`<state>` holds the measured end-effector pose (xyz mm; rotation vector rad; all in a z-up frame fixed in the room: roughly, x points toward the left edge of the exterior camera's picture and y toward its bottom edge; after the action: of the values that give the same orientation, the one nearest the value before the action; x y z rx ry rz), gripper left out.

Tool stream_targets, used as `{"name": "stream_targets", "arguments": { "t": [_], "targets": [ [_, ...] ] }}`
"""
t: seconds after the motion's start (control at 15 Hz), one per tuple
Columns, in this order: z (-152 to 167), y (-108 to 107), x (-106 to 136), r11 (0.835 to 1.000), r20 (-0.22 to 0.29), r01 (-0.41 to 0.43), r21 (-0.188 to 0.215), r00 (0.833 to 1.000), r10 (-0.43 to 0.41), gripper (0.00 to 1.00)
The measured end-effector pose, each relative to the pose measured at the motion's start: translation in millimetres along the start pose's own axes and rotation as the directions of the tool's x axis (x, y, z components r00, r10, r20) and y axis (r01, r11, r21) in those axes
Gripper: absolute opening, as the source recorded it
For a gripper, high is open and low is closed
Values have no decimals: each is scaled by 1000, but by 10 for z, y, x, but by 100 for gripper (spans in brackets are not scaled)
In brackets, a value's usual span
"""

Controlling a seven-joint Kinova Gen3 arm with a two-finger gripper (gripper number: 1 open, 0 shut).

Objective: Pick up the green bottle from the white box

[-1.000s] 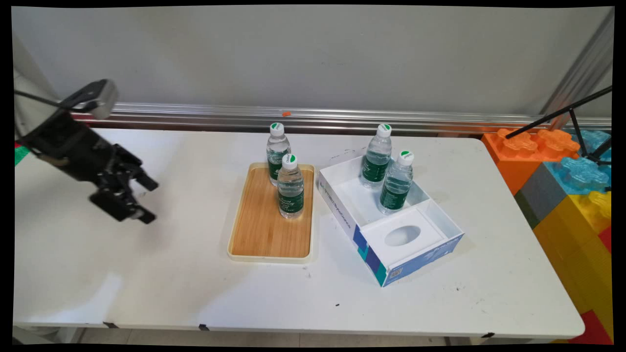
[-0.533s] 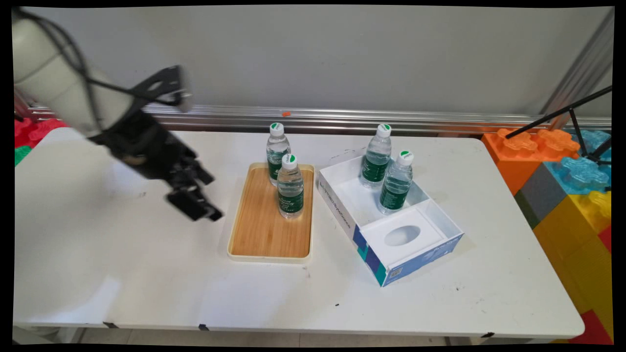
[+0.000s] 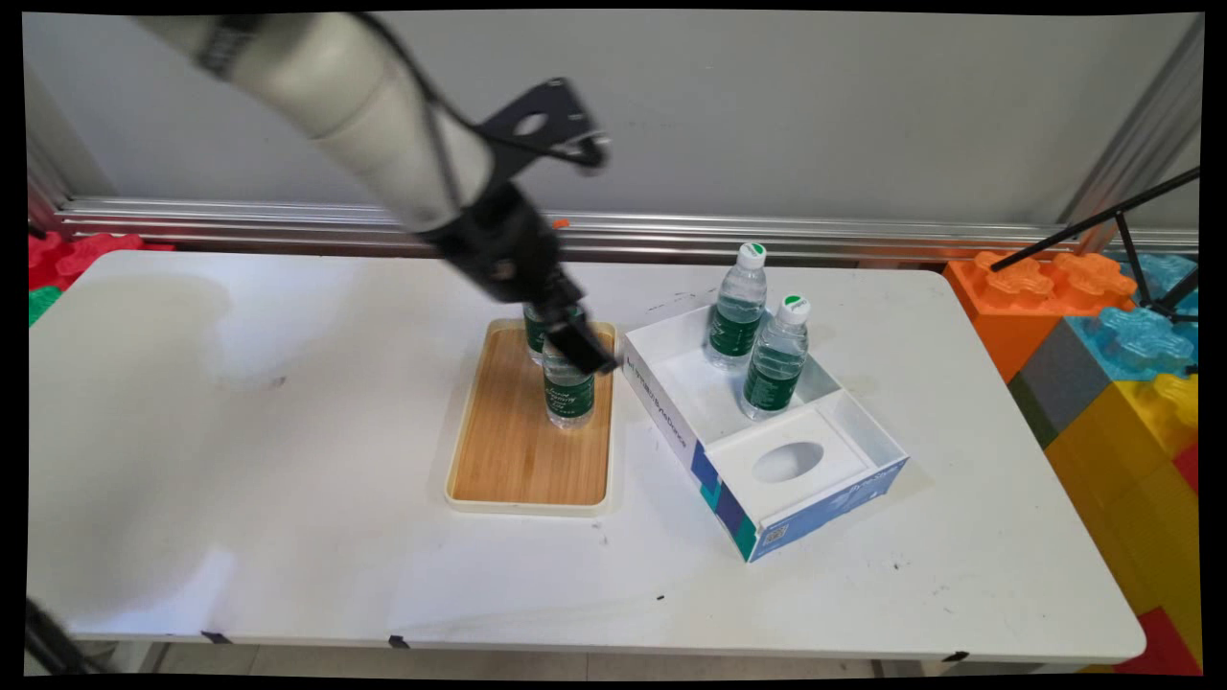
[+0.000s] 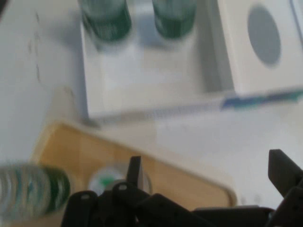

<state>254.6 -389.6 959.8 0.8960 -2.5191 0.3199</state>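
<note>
My black gripper (image 3: pixel 582 347) hangs open over the far end of the wooden tray (image 3: pixel 518 450), right above two water bottles with green labels. It covers the cap of the front bottle (image 3: pixel 569 395) and most of the rear bottle (image 3: pixel 533 333). In the hand view the gripper (image 4: pixel 207 164) spreads wide, and the left finger (image 4: pixel 135 171) stands beside a white-and-green cap (image 4: pixel 110 180). The other tray bottle (image 4: pixel 33 190) shows at the lower left. Nothing sits between the fingers.
To the right of the tray lies an open white-and-blue box (image 3: pixel 815 484) holding two more bottles (image 3: pixel 738 309) (image 3: pixel 776 359) and a white insert with an oval hole (image 3: pixel 789 462). Big coloured toy blocks (image 3: pixel 1102 345) and a black tripod leg (image 3: pixel 1093 225) stand at the table's right end.
The arm has swung from the table's left side rightwards and now sits over the tray's bottles. The bottles, tray and box stand where they were.
</note>
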Motion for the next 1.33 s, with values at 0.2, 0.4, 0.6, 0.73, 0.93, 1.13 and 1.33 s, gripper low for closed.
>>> {"name": "stream_targets", "arguments": {
  "t": [0.2, 0.4, 0.6, 0.73, 0.93, 1.13, 1.33],
  "targets": [
    [357, 34, 352, 1000, -40, -2, 7, 999, 3, 100],
    [667, 66, 549, 1000, -60, -1, 5, 998, 1, 100],
    [1057, 109, 725, 1000, -83, 2, 3, 997, -2, 100],
    [1319, 127, 807, 1000, -96, 2, 3, 995, -2, 100],
    [1661, 137, 886, 1000, -113, 6, 1, 994, -6, 100],
    [1924, 137, 935, 1000, -125, 6, 1, 992, -6, 100],
    [2143, 130, 955, 1000, -136, 7, 6, 991, -6, 100]
  ]
}}
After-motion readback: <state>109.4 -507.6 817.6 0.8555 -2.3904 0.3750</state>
